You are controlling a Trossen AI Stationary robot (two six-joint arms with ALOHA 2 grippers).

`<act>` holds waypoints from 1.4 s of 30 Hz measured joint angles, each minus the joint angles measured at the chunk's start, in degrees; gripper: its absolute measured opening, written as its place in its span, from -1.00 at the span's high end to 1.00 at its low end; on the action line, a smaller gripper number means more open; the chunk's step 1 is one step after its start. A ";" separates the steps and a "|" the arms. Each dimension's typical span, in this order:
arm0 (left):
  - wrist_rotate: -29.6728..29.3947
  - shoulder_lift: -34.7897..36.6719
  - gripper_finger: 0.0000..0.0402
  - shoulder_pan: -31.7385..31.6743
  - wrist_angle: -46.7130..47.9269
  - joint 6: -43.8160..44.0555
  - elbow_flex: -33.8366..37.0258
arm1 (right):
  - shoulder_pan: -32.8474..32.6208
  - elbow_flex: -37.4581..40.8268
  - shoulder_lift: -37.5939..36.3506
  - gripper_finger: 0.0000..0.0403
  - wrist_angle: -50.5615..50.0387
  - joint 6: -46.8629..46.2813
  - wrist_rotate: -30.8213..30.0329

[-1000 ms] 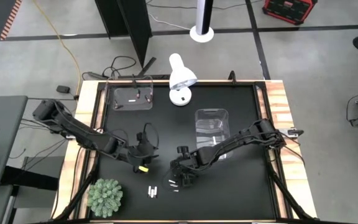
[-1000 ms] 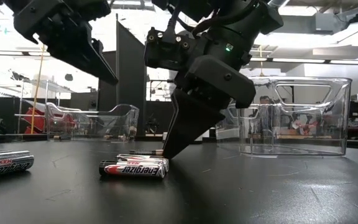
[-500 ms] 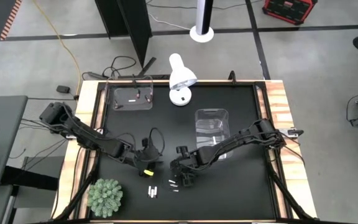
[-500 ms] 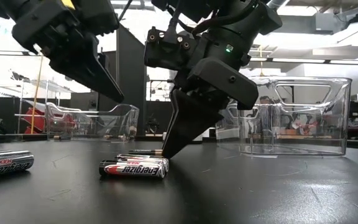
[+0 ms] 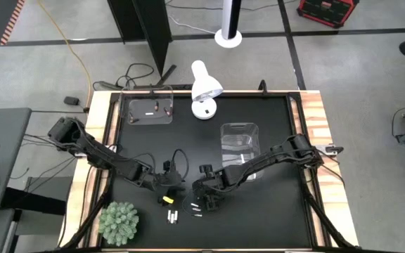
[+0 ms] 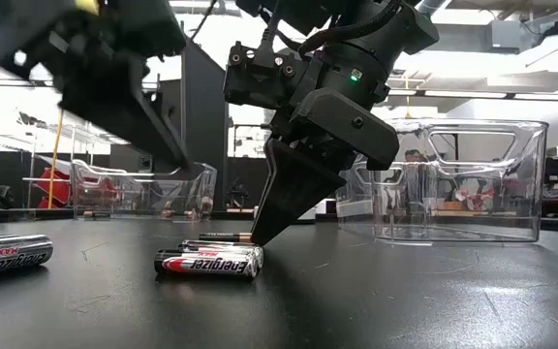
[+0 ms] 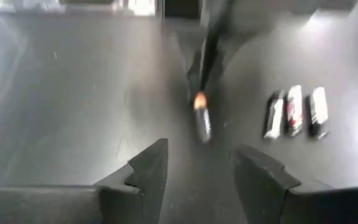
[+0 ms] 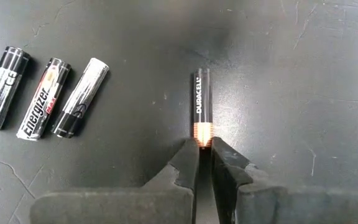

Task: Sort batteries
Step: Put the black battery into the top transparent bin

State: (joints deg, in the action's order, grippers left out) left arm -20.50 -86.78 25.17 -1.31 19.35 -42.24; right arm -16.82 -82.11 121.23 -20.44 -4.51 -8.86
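Note:
A dark Duracell battery point(image 8: 201, 99) with a copper end lies on the black table, and my right gripper point(image 8: 202, 146) is shut on that end. Three more batteries point(image 8: 42, 96) lie side by side on the table next to it. They show in the low view as a small group point(image 6: 209, 262). Other batteries point(image 5: 171, 215) lie toward the near left. My left gripper point(image 7: 197, 168) hangs open above the table, pointing at the Duracell point(image 7: 202, 124), with nothing between its fingers. My right gripper pinches the Duracell's copper end point(image 8: 202, 132) between its two fingertips. The fingers slant down from above, roughly in line with the battery's length. The battery lies flat on the table, stretching away from the fingertips.
A clear bin point(image 5: 150, 111) holding a few batteries stands at the far left. A second clear bin point(image 5: 239, 140) stands right of centre. A white lamp point(image 5: 204, 88) is at the far edge. A green plant point(image 5: 119, 221) is at the near left corner.
My left gripper has come down and moved toward the near edge and the right, closing on the batteries and my right gripper. My right gripper has stayed in place at the Duracell, and the batteries have not moved.

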 joint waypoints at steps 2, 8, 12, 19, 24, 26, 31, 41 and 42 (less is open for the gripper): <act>-0.29 -2.51 0.12 0.00 -0.73 0.02 -0.10 | 0.00 0.00 0.00 0.76 0.08 -0.02 0.00; -0.65 -7.80 0.09 0.00 -7.39 0.85 -0.22 | 0.00 0.00 0.00 0.76 0.20 -0.40 0.00; -0.52 -11.02 0.12 0.00 -11.33 0.79 -0.28 | 0.00 0.00 0.00 0.76 0.23 -0.49 0.00; -0.23 -14.63 0.13 0.00 -14.04 1.79 -0.24 | 0.00 0.00 0.00 0.76 0.24 -0.57 0.01; -0.26 -14.58 0.15 -0.07 -14.31 1.58 -0.26 | 0.02 0.00 0.00 0.76 0.36 -0.57 0.00; -0.26 -14.58 0.19 -0.13 -14.21 1.47 -0.26 | 0.04 0.00 0.00 0.76 0.40 -0.55 0.00; -0.28 -14.52 0.35 -0.39 -12.52 1.47 -0.26 | 0.07 0.00 0.00 0.76 0.51 -0.56 0.00; 1.03 -14.54 0.47 -0.44 -12.74 1.22 -0.26 | 0.17 0.00 0.00 0.76 1.90 -0.55 0.00; 1.07 -14.54 0.46 -0.43 -12.74 0.97 -0.26 | 0.20 0.00 0.00 0.76 2.00 -0.58 0.00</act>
State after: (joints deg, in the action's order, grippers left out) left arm -19.43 -101.32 24.74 -14.04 20.32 -42.50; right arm -16.62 -82.11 121.23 -18.43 -5.09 -8.86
